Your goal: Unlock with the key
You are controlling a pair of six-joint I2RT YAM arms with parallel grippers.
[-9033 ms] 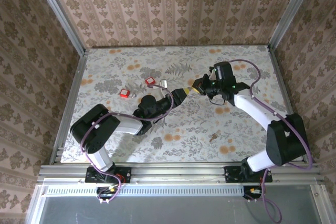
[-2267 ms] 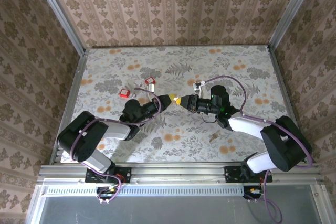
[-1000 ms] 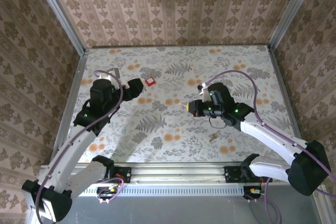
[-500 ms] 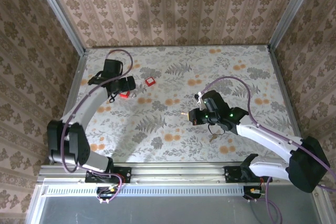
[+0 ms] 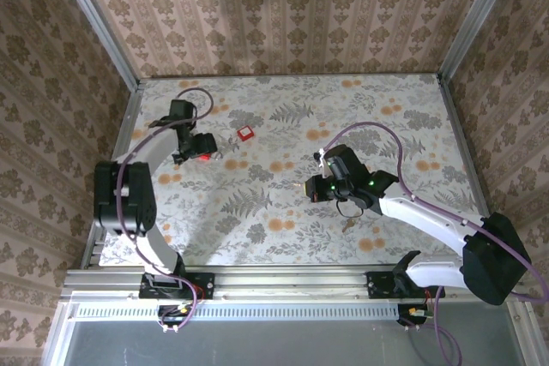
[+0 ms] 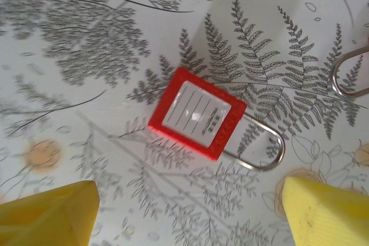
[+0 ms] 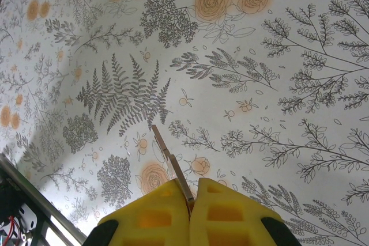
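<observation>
The left gripper (image 6: 188, 214) has swung left and now hangs wide open over a red padlock (image 6: 198, 120), ungrasped. The right gripper (image 7: 193, 191) pinches the key (image 7: 171, 162) mid-table, well apart; inserting and turning remain.

No writing can be read anywhere. The red padlock (image 6: 198, 113) bears a white label (image 6: 196, 111) with ruled lines; its small print is too blurred.
</observation>
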